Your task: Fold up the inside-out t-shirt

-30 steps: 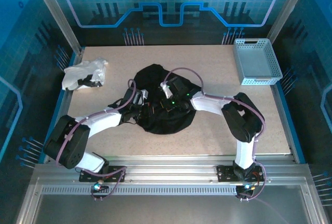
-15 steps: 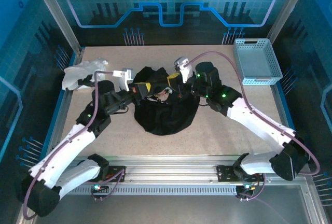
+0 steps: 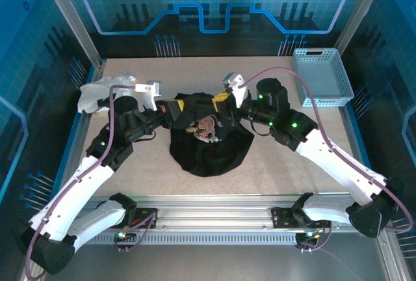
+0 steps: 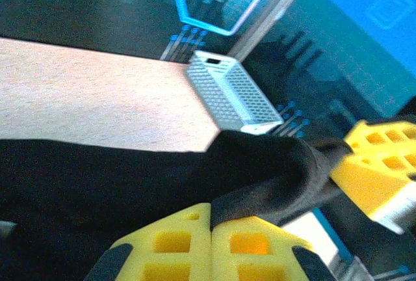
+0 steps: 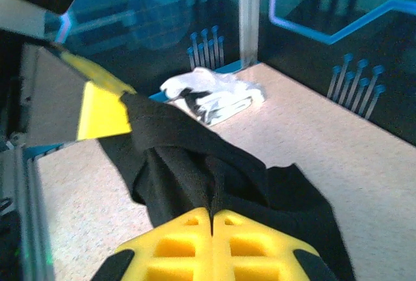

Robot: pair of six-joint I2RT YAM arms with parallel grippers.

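Observation:
The inside-out t-shirt point(image 3: 209, 151) is a black bunched mound in the middle of the table, with a brownish print point(image 3: 207, 127) showing near its top. My left gripper point(image 3: 177, 106) and right gripper point(image 3: 219, 101) face each other over the shirt's far edge, a short gap apart, and each is shut on a raised fold of it. In the left wrist view the yellow fingers point(image 4: 175, 242) pinch black cloth point(image 4: 273, 177). In the right wrist view the shut gripper point(image 5: 212, 216) holds a black fold point(image 5: 188, 170) that runs up to the left gripper's yellow finger point(image 5: 104, 108).
A crumpled white garment point(image 3: 104, 92) lies at the table's far left, close to the left arm. A light blue mesh basket point(image 3: 322, 76) stands at the far right corner. Metal frame posts and blue panels ring the table. Bare tabletop lies on both sides of the shirt.
Both arms have moved up from low over the table. Their grippers have pulled the shirt's upper edge up and back, and the print has come into sight.

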